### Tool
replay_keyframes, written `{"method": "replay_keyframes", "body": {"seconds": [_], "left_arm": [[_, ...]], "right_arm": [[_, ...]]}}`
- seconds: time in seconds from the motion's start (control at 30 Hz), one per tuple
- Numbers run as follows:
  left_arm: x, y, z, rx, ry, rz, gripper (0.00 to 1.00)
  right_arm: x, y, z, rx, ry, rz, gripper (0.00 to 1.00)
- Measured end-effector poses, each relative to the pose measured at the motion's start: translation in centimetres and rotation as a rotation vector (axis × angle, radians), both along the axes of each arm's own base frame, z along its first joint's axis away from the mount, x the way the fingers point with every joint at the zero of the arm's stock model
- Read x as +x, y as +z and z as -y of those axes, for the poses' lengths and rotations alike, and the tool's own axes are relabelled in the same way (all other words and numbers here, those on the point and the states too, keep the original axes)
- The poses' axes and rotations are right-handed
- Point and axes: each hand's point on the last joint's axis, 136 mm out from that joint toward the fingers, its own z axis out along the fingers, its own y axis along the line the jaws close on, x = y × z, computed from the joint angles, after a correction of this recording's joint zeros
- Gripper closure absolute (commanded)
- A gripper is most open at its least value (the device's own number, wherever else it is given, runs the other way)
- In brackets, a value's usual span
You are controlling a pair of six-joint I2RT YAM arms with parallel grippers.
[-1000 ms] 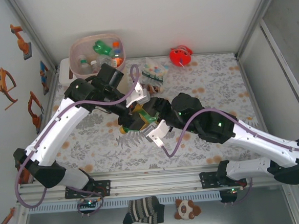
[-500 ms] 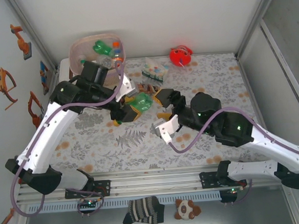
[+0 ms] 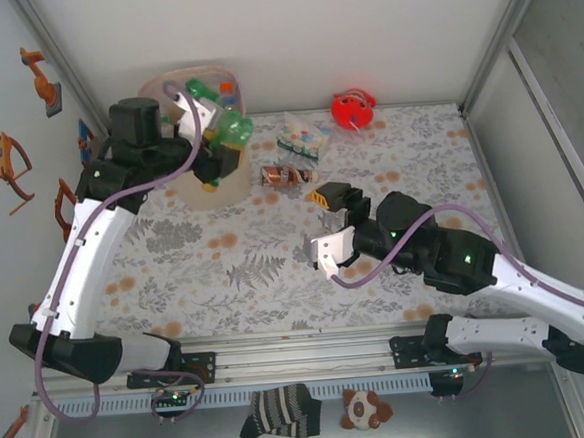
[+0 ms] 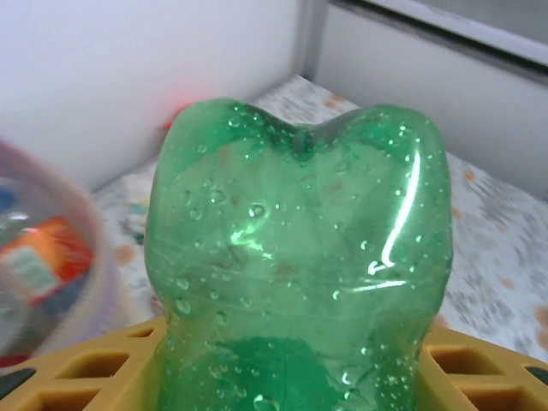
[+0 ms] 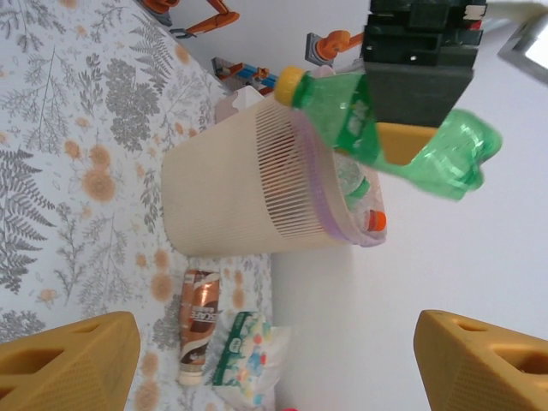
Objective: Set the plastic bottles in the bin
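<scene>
Over the bin [image 3: 213, 191] — left tool [image 3: 223, 148] grips green bottle [image 3: 232, 131].

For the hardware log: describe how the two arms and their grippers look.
The left arm and right arm both have glossy white shells with black joints and bases. A purple cable loops along each. Small green lights glow on the right arm's black sections. The left gripper and right gripper have black bodies and yellow-orange fingers moulded with rectangular recesses.

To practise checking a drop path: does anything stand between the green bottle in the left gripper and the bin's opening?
Nothing visible does. The left gripper holds the green bottle right at the bin's rim; the mouth is uncovered.
</scene>
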Motion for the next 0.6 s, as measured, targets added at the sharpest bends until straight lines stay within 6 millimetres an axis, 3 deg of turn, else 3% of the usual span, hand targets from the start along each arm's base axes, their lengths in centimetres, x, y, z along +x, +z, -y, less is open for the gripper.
{"method": "replay_keyframes", "body": {"seconds": [0.2,0.37,0.6], "left_arm": [[6.4,1.3,-4.3,-0.095,0.227,0.001,0.53],[12.1,1.8,-9.3,-0.19,0.428,-0.05,0.54],[17.7,1.2,-14.9,-0.31,0.604,-0.136,0.55]], "right_arm": [[-0.2,0.4,0.5,0.042,-0.018,-0.037,0.18],[-0.2,0.2,0.8,0.047,-0.032,-0.061,0.18],[0.3,0.1,1.3,0.079,-0.087,-0.105,0.16]]}}
